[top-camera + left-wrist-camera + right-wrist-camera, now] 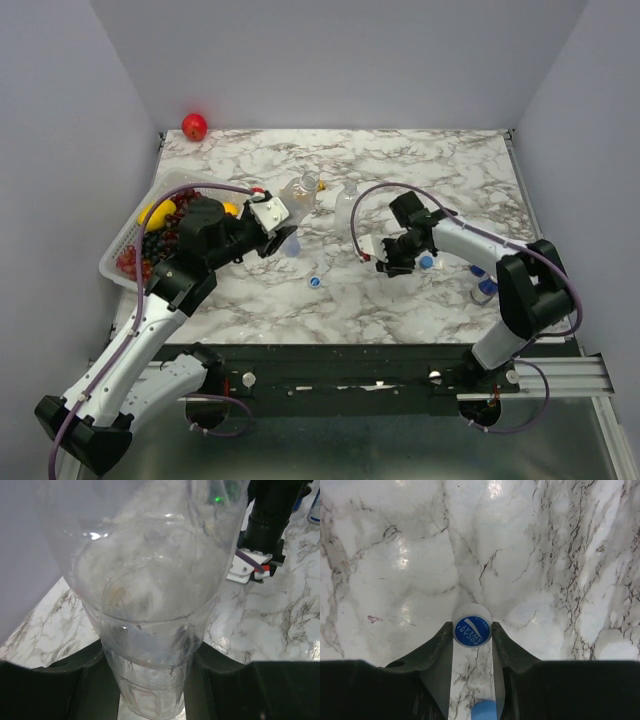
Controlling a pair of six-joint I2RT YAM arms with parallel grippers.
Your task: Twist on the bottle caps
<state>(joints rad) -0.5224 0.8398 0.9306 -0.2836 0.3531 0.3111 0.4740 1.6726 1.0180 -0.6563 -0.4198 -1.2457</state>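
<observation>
Blue cap (472, 631) lies printed face up on the bench (395, 555), its rim pinched between the tips of the right claw (472, 636), which I read as closed onto it. Clear bottle (150, 605) is clamped in the left claw (150, 680), held out left of bench centre. Step in hand: cap pickup. Next I judge I must lift the cap level, carry it to the bottle's mouth, seat it square, then twist. A second cap (315, 282) lies loose between the arms.
</observation>
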